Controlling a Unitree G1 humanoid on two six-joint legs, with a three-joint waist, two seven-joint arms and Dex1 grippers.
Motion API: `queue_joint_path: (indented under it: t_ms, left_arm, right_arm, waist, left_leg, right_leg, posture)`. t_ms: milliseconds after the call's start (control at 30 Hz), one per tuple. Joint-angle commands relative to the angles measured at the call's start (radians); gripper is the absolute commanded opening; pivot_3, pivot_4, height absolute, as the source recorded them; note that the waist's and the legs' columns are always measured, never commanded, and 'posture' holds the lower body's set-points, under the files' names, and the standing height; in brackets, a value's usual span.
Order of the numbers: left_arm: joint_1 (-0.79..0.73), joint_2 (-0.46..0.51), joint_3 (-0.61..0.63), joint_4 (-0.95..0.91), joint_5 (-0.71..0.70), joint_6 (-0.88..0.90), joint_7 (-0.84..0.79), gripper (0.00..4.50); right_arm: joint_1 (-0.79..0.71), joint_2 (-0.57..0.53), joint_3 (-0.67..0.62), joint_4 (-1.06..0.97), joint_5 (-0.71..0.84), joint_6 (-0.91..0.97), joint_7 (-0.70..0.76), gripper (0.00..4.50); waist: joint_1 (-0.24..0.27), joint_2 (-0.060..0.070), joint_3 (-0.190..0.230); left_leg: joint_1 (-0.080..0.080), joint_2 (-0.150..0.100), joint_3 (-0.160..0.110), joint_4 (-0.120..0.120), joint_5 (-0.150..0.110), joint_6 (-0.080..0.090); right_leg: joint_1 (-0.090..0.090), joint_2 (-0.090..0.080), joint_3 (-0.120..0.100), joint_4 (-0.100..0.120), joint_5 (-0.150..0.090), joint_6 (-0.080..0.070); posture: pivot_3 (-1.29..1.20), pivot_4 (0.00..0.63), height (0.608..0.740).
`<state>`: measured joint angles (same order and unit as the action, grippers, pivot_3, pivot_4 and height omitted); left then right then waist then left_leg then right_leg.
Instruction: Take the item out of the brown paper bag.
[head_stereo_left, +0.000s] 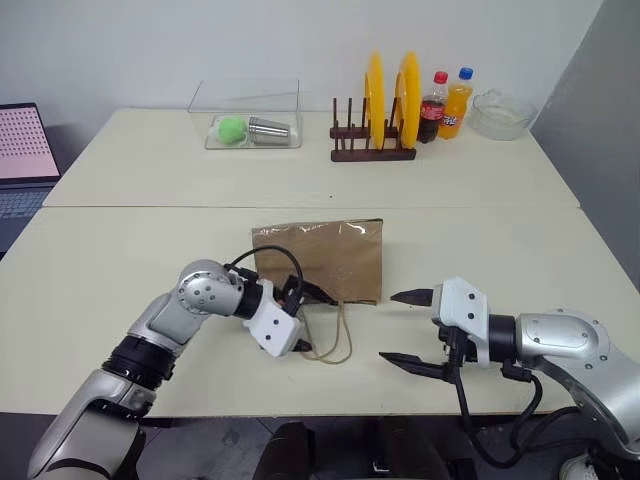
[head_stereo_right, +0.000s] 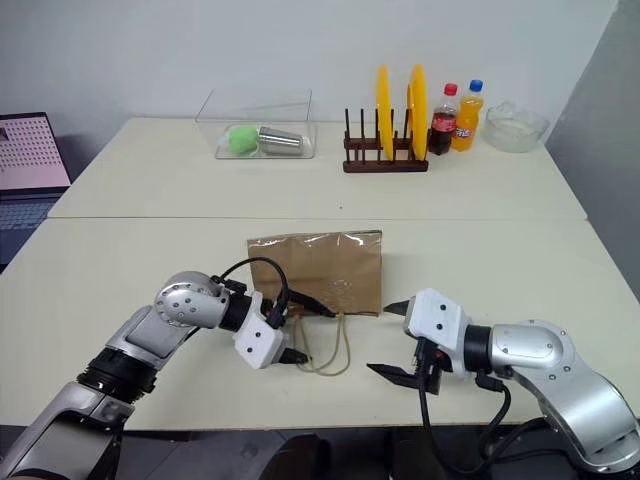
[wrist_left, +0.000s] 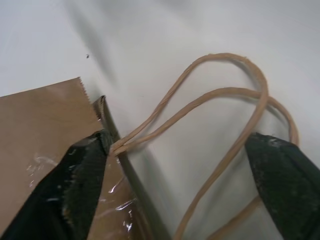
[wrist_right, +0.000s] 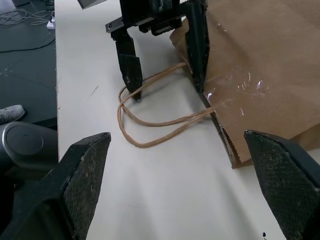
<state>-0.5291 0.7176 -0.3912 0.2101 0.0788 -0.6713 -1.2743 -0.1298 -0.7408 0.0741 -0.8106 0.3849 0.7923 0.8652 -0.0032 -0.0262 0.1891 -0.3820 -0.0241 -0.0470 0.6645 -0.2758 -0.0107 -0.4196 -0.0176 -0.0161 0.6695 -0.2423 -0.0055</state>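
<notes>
The creased kraft-brown paper bag (head_stereo_left: 322, 259) lies flat on the pale desk (head_stereo_left: 120, 250), its mouth toward the robot and its two thin tan loop handles (head_stereo_left: 331, 338) trailing out in front. The small whitish packet cannot be seen anywhere, so it is most likely inside the bag and the task is barely begun. The left gripper (head_stereo_left: 308, 318) sits at the bag's mouth, jaws spread and straddling the handles, one fingertip (wrist_left: 87, 165) against the paper edge, gripping nothing. The right gripper (head_stereo_left: 405, 327) waits just beside the bag's right corner, jaws released and empty. Opening the mouth, reaching in and drawing the packet out all remain.
</notes>
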Motion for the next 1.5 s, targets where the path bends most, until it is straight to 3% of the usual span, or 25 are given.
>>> queue_joint_path:
  t_ms: [33, 100, 333, 367, 567, 767, 1067, 1333, 1433, 1500]
  left_arm:
    - [0.000, -0.002, -0.015, -0.010, -0.017, -0.007, -0.005, 3.21]
    - [0.002, -0.008, -0.011, -0.026, -0.039, 0.016, -0.006, 2.61]
    - [0.020, -0.039, 0.072, -0.152, -0.231, 0.375, 0.015, 0.21]
    - [0.011, -0.042, 0.088, -0.168, -0.251, 0.427, 0.024, 0.05]
    - [-0.055, -0.071, 0.162, -0.216, -0.327, 0.653, 0.078, 0.05]
    - [-0.147, -0.124, 0.209, -0.193, -0.360, 0.769, 0.130, 0.05]
    - [-0.177, -0.141, 0.228, -0.111, -0.334, 0.726, 0.120, 0.05]
    - [-0.177, -0.143, 0.230, -0.080, -0.323, 0.691, 0.115, 0.05]
    - [-0.181, -0.147, 0.229, -0.075, -0.320, 0.687, 0.118, 0.00]
    - [-0.184, -0.149, 0.228, -0.075, -0.319, 0.688, 0.120, 0.00]
  right_arm:
    - [-0.014, -0.014, -0.024, -0.036, 0.031, -0.004, -0.015, 4.50]
    - [-0.016, -0.019, -0.023, -0.036, 0.038, -0.007, -0.020, 4.50]
    - [-0.003, -0.063, 0.011, -0.026, 0.004, -0.093, -0.016, 4.50]
    - [-0.001, -0.069, 0.017, -0.023, -0.005, -0.111, -0.014, 4.50]
    - [-0.005, -0.092, 0.057, -0.022, -0.023, -0.179, 0.013, 4.50]
    - [-0.103, -0.081, 0.217, 0.062, -0.169, -0.322, 0.040, 4.50]
    - [-0.295, 0.076, 0.384, 0.259, -0.395, -0.482, -0.009, 4.50]
    - [-0.341, 0.173, 0.442, 0.372, -0.500, -0.561, -0.016, 4.50]
    - [-0.360, 0.212, 0.475, 0.432, -0.563, -0.608, -0.038, 3.90]
    - [-0.367, 0.231, 0.487, 0.461, -0.597, -0.630, -0.049, 3.20]
  waist:
    - [0.000, 0.000, 0.000]
    - [0.000, 0.000, 0.000]
    - [-0.001, 0.000, 0.000]
    - [-0.002, 0.000, 0.000]
    - [-0.001, 0.000, 0.000]
    - [-0.003, 0.000, 0.000]
    - [-0.003, -0.001, 0.000]
    - [-0.001, -0.001, 0.000]
    - [-0.002, -0.001, 0.000]
    - [-0.002, -0.001, 0.000]
  left_leg:
    - [0.000, 0.000, 0.000, 0.000, 0.000, 0.000]
    - [0.000, 0.000, 0.000, 0.000, 0.000, 0.000]
    - [0.000, 0.000, 0.000, 0.001, 0.000, 0.000]
    - [0.000, 0.000, 0.000, 0.001, 0.000, 0.000]
    - [0.000, 0.000, 0.000, 0.001, 0.000, 0.000]
    - [0.000, 0.000, 0.000, 0.001, 0.000, 0.000]
    - [0.001, 0.000, 0.000, 0.001, 0.000, -0.001]
    - [0.000, 0.000, 0.000, 0.002, 0.000, -0.001]
    - [0.001, 0.000, 0.000, 0.002, 0.000, -0.001]
    - [0.001, 0.000, 0.000, 0.002, 0.000, -0.001]
  right_leg:
    - [0.000, 0.000, 0.000, 0.000, 0.000, 0.000]
    - [0.000, 0.000, 0.000, 0.000, 0.000, 0.000]
    - [0.000, 0.000, 0.000, 0.000, 0.000, 0.000]
    - [0.000, 0.000, 0.000, 0.000, 0.000, 0.000]
    - [0.001, 0.001, 0.000, 0.000, 0.000, 0.001]
    - [0.001, 0.001, 0.000, 0.000, 0.000, 0.001]
    - [0.000, 0.001, 0.001, 0.002, 0.000, 0.000]
    - [-0.001, 0.000, 0.001, 0.003, 0.000, 0.000]
    - [-0.001, 0.000, 0.001, 0.003, 0.000, 0.000]
    - [-0.001, 0.000, 0.001, 0.004, 0.000, 0.000]
  posture:
    - [0.00, 0.150, 0.740]
    - [0.00, 0.150, 0.740]
    - [0.00, 0.150, 0.740]
    - [0.00, 0.150, 0.740]
    - [0.00, 0.150, 0.740]
    - [0.00, 0.150, 0.740]
    - [0.00, 0.150, 0.740]
    - [0.00, 0.150, 0.740]
    - [0.00, 0.150, 0.740]
    - [0.00, 0.150, 0.740]
